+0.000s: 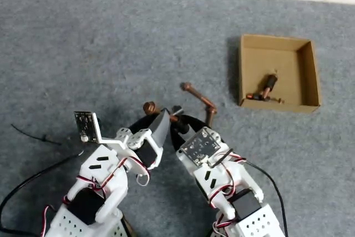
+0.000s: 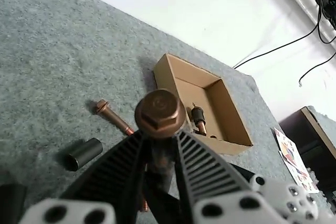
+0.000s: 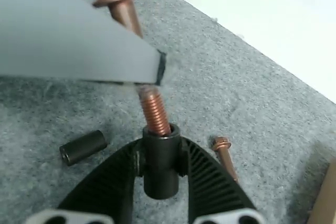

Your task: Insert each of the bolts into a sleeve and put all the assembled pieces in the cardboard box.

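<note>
Well apart from the cardboard box (image 1: 277,105), where two assembled pieces lie, your left pincer (image 2: 159,141) clenches a copper bolt (image 2: 159,113) by its shank, steering its threaded tip into the mouth of the black sleeve (image 3: 160,169) that your right pincer (image 3: 160,156) grips to receive it.

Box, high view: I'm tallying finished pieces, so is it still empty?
No, two assembled pieces lie on the floor of the box, near its front wall.
</note>
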`<state>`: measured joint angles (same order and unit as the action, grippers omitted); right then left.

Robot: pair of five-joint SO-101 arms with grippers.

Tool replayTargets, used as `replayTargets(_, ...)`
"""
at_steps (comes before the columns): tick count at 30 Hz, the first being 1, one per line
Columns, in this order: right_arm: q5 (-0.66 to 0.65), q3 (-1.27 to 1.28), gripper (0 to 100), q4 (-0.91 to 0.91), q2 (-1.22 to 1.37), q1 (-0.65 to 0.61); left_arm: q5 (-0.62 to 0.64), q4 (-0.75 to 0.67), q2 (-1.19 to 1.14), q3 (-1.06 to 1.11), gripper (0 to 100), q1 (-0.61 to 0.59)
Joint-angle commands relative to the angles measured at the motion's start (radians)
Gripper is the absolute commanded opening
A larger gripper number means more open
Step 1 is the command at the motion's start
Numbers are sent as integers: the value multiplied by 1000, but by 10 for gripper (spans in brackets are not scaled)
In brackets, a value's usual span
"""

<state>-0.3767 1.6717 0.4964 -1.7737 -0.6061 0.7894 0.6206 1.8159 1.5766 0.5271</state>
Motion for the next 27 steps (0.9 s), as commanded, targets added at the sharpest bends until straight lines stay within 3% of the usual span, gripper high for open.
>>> replayTargets(1, -3, 107, 5, -28, -18, -12, -8, -17, -10, -33, 49, 10)
replayTargets(5, -3, 107, 5, -28, -16, -10, -9, -46, -51, -35, 93, 8)
replayTargets(11, -3, 107, 5, -28, -15, -7, -8, -153, -354, -122, 48, -77)
replayTargets(18, -3, 107, 5, -28, -15, -5, -6, -153, -693, -237, 6, -7)
replayTargets(27, -3, 107, 5, -28, -13, -4, -8, -152, -728, -237, 6, -7)
